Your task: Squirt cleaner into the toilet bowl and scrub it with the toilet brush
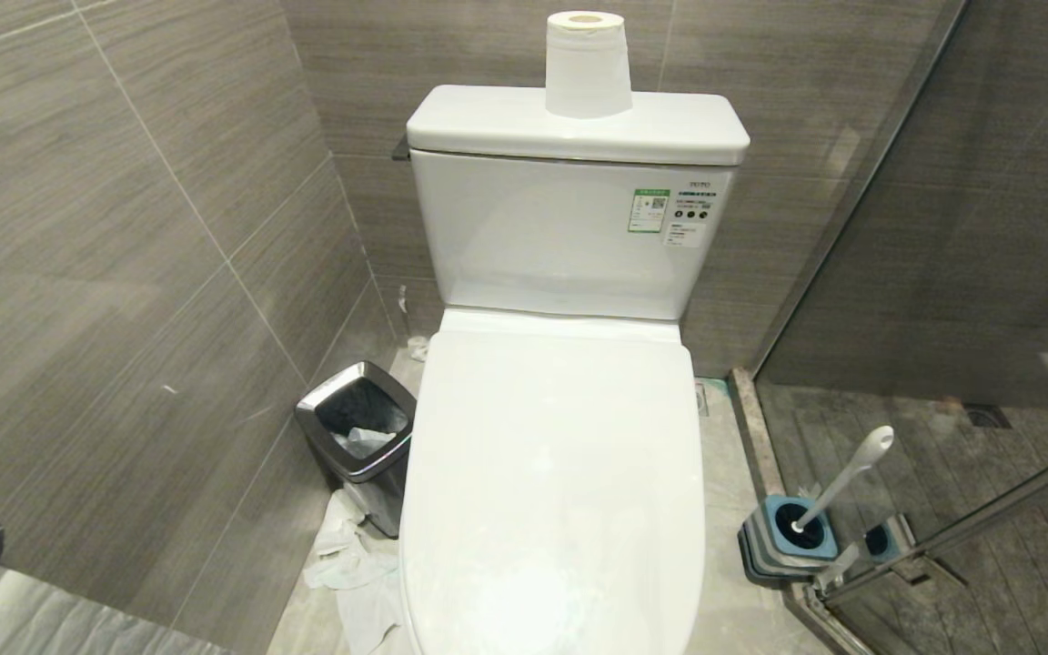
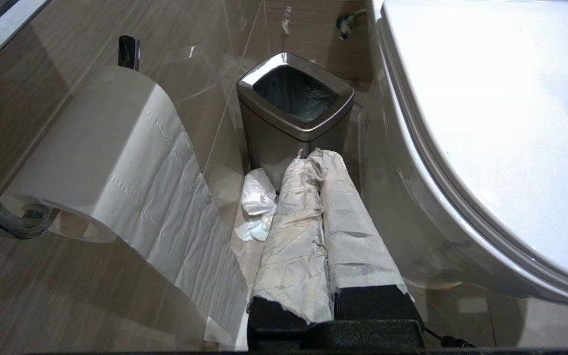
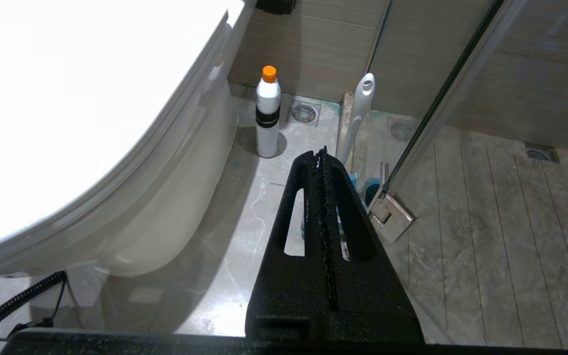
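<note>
The toilet bowl (image 1: pixel 551 491) is seen as the largest thing, a glossy white ceramic body with a closed plastic lid over it, so the basin itself is hidden; it stands against the grey tiled wall under a squarish tank (image 1: pixel 579 227) on which a paper roll (image 1: pixel 586 64) is set upright. The lid is judged stiff, light and slippery, and is best lifted by its front edge, since nothing can be squirted or scrubbed until it is raised. The toilet brush (image 1: pixel 842 487) is found on the floor to the robot's right of the bowl, just beside the glass shower door (image 1: pixel 942 273), its slim white-grey handle leaning out of a square blue-and-grey holder (image 1: pixel 792 537). The handle is judged rigid, light and smooth, and is best taken high on the shaft below the flattened rounded end, where a narrow grip will not slide. A white bottle (image 3: pixel 267 116) with an orange cap is seen upright on the floor near the bowl's base, presumably the cleaner; it appears a light, slightly squeezable plastic, best held round its middle. A small steel bin (image 1: pixel 360 437) with a black liner stands on the bowl's other side, crumpled paper lying by it. The right gripper (image 3: pixel 321 154) is held with its black textured jaws pressed together and empty, low beside the bowl. The left gripper (image 2: pixel 316 157), its fingers wrapped in paper, is likewise closed on nothing.
</note>
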Robot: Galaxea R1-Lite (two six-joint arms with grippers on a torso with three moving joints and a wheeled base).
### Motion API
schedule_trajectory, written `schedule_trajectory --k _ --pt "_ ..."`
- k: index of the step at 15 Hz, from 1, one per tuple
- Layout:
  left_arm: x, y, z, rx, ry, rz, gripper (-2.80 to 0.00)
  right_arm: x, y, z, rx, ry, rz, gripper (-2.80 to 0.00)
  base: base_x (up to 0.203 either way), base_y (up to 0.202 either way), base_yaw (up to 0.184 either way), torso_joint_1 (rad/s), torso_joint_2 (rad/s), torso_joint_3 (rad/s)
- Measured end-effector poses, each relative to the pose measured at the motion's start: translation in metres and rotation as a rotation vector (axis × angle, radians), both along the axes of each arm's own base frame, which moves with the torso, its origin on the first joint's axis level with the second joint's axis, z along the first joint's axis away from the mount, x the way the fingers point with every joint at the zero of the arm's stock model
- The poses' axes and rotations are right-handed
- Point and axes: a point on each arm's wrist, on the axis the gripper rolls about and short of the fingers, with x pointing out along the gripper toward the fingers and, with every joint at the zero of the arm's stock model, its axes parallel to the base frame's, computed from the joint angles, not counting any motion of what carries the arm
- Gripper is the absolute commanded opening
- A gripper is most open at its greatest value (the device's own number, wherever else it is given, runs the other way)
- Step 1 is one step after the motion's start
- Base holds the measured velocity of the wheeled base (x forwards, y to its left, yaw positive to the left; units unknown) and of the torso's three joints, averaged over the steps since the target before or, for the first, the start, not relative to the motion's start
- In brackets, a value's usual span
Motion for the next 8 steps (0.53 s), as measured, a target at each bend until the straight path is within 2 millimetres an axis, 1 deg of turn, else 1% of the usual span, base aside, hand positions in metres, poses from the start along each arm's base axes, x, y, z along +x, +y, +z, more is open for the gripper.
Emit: schedule_trajectory --k 8 --pt "0.0 0.0 0.0 0.0 0.0 0.0 -2.8 0.0 -0.0002 0.0001 0.015 -0.001 -0.009 -2.8 0.0 0.0 0.0 0.0 0.0 0.0"
